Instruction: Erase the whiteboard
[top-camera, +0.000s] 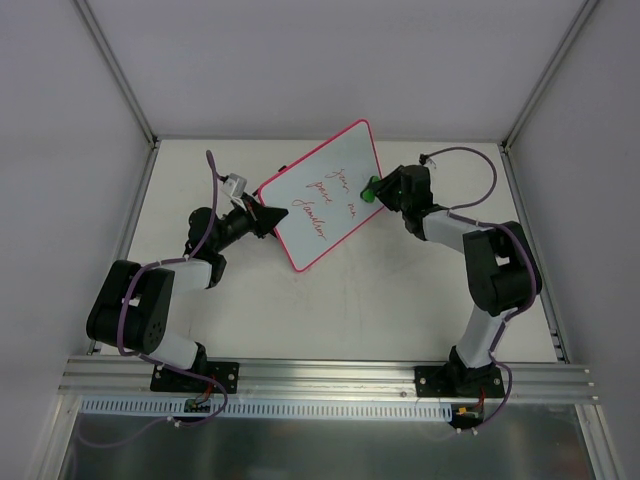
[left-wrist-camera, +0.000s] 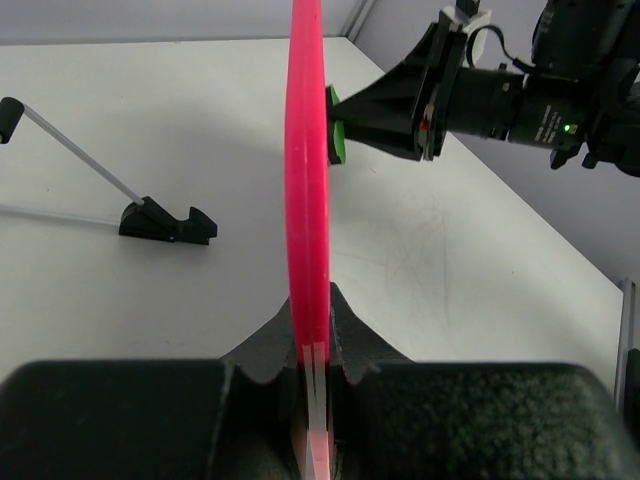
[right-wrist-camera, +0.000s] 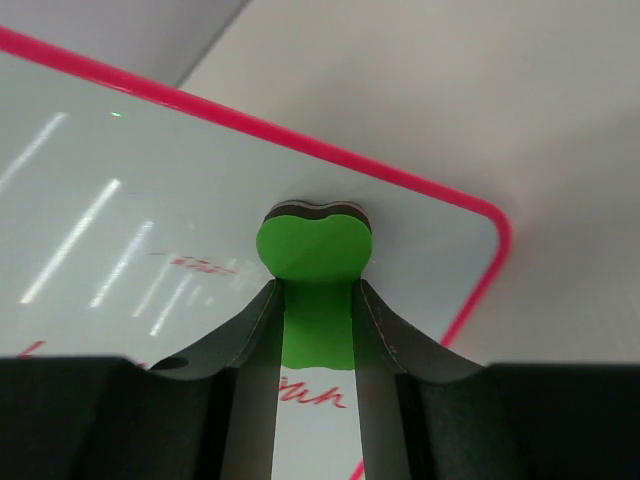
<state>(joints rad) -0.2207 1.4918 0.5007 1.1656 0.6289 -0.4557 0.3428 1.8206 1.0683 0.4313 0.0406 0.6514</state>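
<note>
The whiteboard (top-camera: 324, 195), white with a pink-red rim and red handwriting, is held up off the table and tilted. My left gripper (top-camera: 268, 218) is shut on its left edge; the left wrist view shows the rim (left-wrist-camera: 308, 170) edge-on between the jaws of the left gripper (left-wrist-camera: 316, 345). My right gripper (top-camera: 379, 190) is shut on a green eraser (top-camera: 370, 187), which presses on the board's right part. In the right wrist view the eraser (right-wrist-camera: 314, 268) sits flat on the whiteboard (right-wrist-camera: 130, 200) near its rounded corner, held by the right gripper (right-wrist-camera: 316, 315), with red writing (right-wrist-camera: 312, 392) below it.
A black clip with a thin metal rod (left-wrist-camera: 160, 220) lies on the table left of the board in the left wrist view. Grey walls and metal frame posts (top-camera: 118, 70) enclose the table. An aluminium rail (top-camera: 330, 378) runs along the near edge by the arm bases.
</note>
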